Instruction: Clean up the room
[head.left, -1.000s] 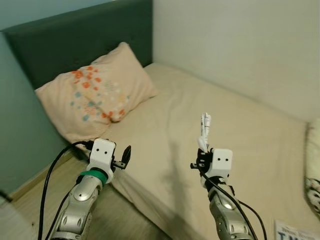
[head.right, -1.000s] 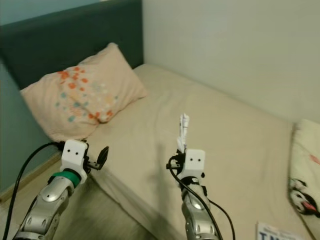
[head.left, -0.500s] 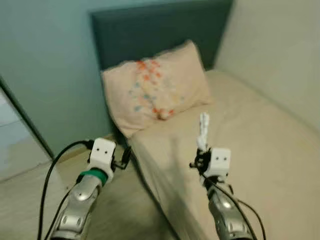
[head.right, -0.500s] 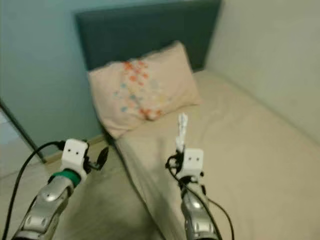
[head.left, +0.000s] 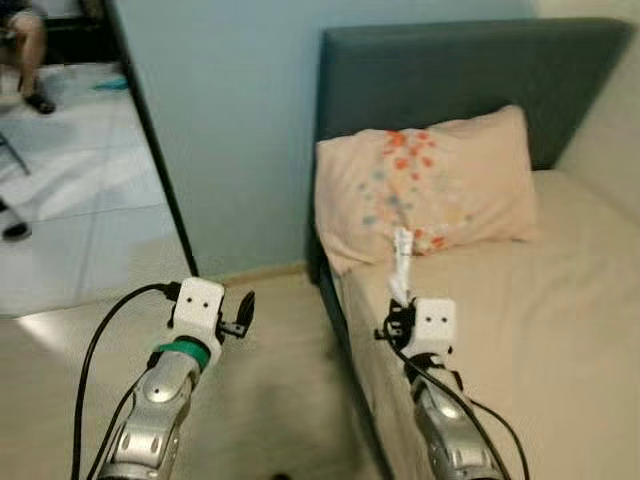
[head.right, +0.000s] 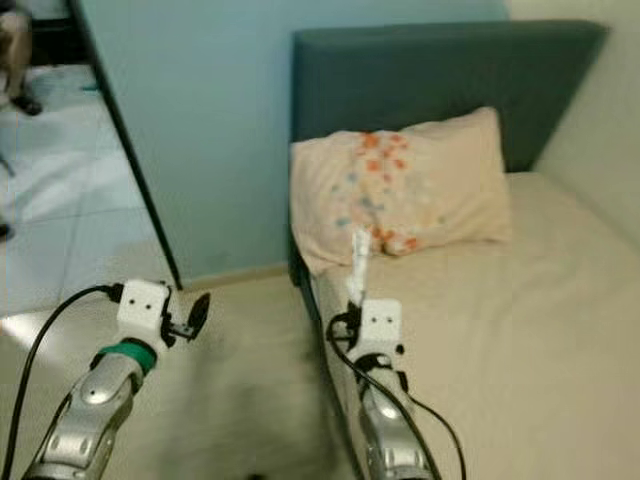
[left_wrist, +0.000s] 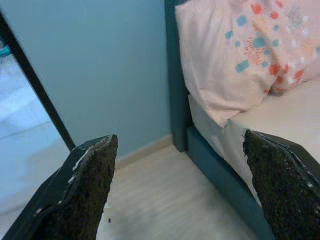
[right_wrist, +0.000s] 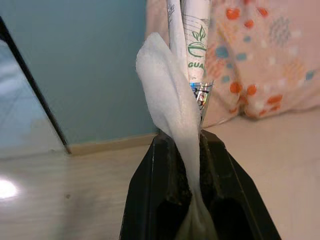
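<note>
A bedroom seen from the robot's head, with both arms raised in front. The right tool (head.left: 402, 296) is pinched closed on a wrapper (right_wrist: 192, 60), a thin strip of white paper and printed packet that points forward out of the fingers, its long axis nearly level and in line with the tool. The strip's far end shows against the pillow (head.left: 440, 180), which lies further off at the head of the bed (head.left: 540, 320), against the dark headboard (head.left: 450, 70). The right tool hangs over the bed's near left edge. The left tool (head.left: 244, 311) is spread wide with nothing between its fingers (left_wrist: 90, 190), and hovers over the wooden floor (head.left: 270, 390) to the left of the bed. Beyond it, a blue wall (head.left: 230, 130) ends at a dark door frame (head.left: 150, 150), with a tiled floor (head.left: 70, 220) past the opening on the far left, where a person's leg (head.left: 30, 50) shows. The wrapper is already held, so the next move likely depends on a place to drop it; no bin can be seen. The open floor and doorway lie to the left, away from the arm carrying the wrapper.
</note>
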